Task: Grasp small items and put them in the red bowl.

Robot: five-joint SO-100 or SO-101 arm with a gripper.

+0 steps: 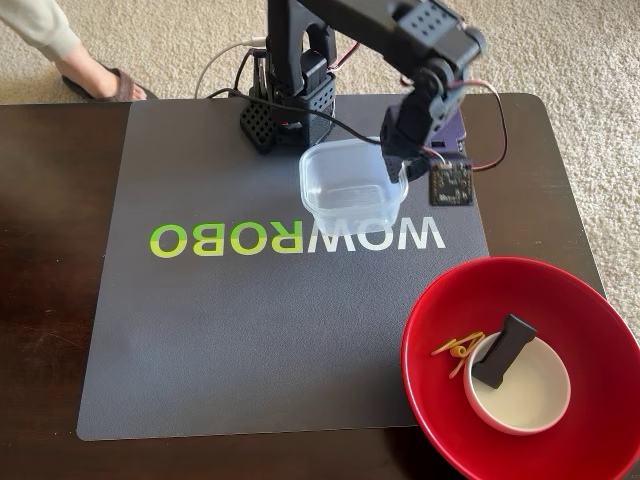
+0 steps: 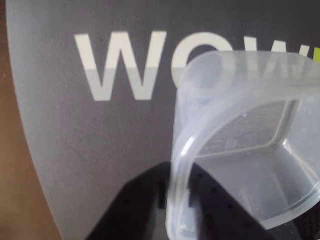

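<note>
Fixed view: things go left to right.
Tub: clear tub point(image 1: 350, 182) above the grey mat point(image 1: 200, 330).
Claw: claw point(image 1: 402, 172) pinches the tub's rim.
Bowl: red bowl point(image 1: 600, 330) holds a yellow clip point(image 1: 456, 347), white dish point(image 1: 530, 400) and dark piece point(image 1: 503, 350).

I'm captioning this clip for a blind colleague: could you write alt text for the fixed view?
A black robot arm's gripper holds a clear plastic tub by its rim over a grey mat on a dark table. At lower right, a red bowl holds a white dish, a dark grey piece and a yellow-green clip.
</note>
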